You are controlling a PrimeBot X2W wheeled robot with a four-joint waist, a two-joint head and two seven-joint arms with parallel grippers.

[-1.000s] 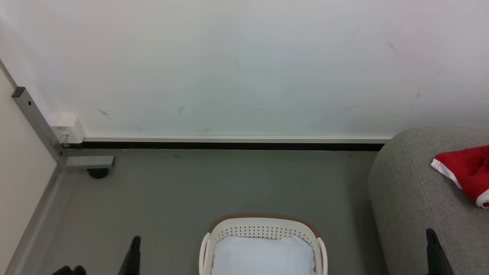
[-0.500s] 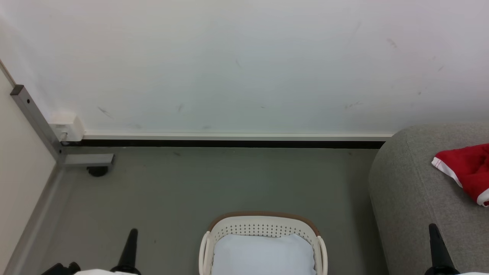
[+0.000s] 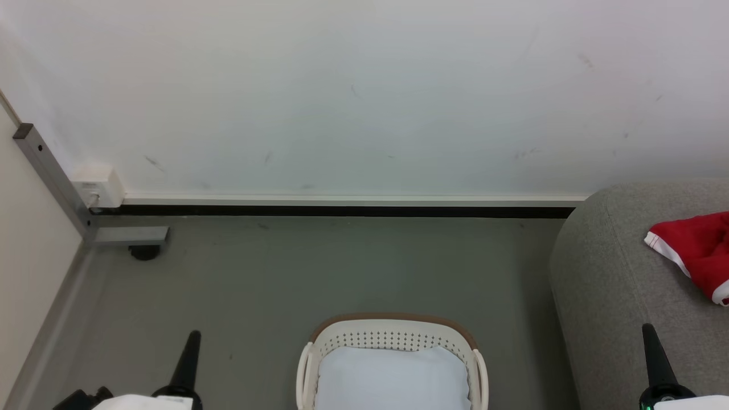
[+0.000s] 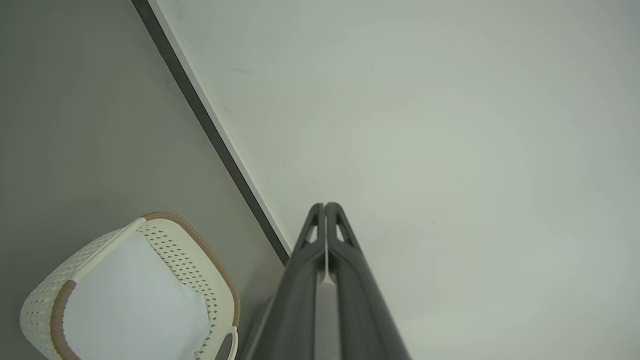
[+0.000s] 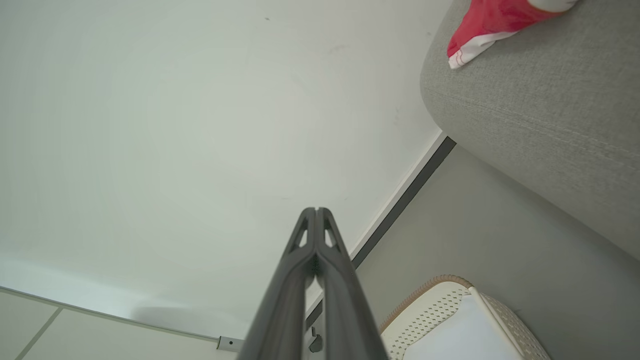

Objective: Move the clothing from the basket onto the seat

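Grey floor (image 3: 342, 267) meets a scuffed white wall (image 3: 364, 102), with a black skirting strip (image 3: 342, 211) along the join.

1. Clothing (image 3: 697, 250): red garment with white stripe trim. It lies crumpled on top of the seat, well to the right of the basket and apart from it. Part of it is cut off by the right edge of the head view.
2. Seat (image 3: 615, 285): large, grey woven upholstery, rounded corner. It stands right of the basket, with a strip of floor between them.
3. Basket (image 3: 393, 336): small, oval, white, with perforated walls, brown rim and side handles. It stands on the floor and holds a flat white pad (image 3: 393, 378) that covers its inside.
4. Left gripper (image 3: 193, 337): left of the basket, over bare floor. Its dark fingers are pressed together tip to tip with nothing between them, and they point toward the wall.
5. Right gripper (image 3: 647, 330): right of the basket, seen against the seat's near side. Its fingers are pressed together and pinch nothing.
6. Metal frame post (image 3: 51, 176): far left of the basket, rising slantwise in the head view. It has a flat foot (image 3: 128, 235) with a dark caster beneath.
7. Small white box (image 3: 99, 185): at the wall's base, touching the post.
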